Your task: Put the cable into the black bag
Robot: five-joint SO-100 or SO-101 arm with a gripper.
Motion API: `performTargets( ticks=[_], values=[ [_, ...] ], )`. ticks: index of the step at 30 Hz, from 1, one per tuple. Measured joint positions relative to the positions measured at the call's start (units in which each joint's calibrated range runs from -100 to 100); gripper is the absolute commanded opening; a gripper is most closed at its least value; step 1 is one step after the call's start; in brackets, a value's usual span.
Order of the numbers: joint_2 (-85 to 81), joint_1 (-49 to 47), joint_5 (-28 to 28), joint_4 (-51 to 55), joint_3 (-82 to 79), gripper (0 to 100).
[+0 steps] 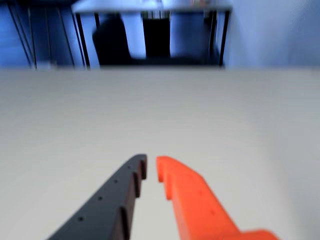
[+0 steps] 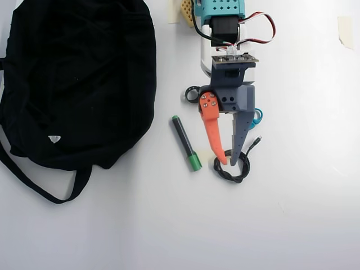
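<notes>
The table (image 2: 315, 214) is plain white and matte, nothing fancy, with a couple of bits of pale tape stuck near the top edge in the overhead view, one (image 2: 346, 31) far right and one (image 2: 174, 11) just left of the arm's base. The wrist view is pretty blurry, but past the far edge of the table there's a bluish room with what looks like a dark-framed piece of furniture (image 1: 150, 35); can't make out more than that.

The black bag (image 2: 79, 79) takes up the whole upper left of the overhead view, slumped flat, with its thin strap (image 2: 39, 185) looping out toward the lower left and a tiny white label (image 2: 54, 139) on the fabric.

The cable (image 2: 232, 166) sits right of centre, well apart from the bag, coiled in a small round loop with its tail and plug (image 2: 254, 142) running up and to the right. The gripper (image 2: 230, 162) is right over the coil, its orange finger (image 2: 212, 132) and dark grey finger (image 2: 242, 129) only slightly parted, tips nearly together over the coil's upper part. They are well above the cord, not touching it.

Between cable and bag lies a black marker with a green cap (image 2: 186, 143), tilted. A small black ring (image 2: 192, 93) sits beside the gripper's body, and a bit of something teal (image 2: 258, 117) peeks out on its right.
</notes>
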State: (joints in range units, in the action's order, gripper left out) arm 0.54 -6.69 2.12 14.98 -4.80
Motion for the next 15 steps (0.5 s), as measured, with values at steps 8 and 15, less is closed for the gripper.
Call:
performTargets(
  ticks=[8, 15],
  values=[
    [0.00, 0.00, 0.10, 16.23, 0.00, 3],
    [0.00, -0.51, 0.10, 29.03, 2.83, 3]
  ],
)
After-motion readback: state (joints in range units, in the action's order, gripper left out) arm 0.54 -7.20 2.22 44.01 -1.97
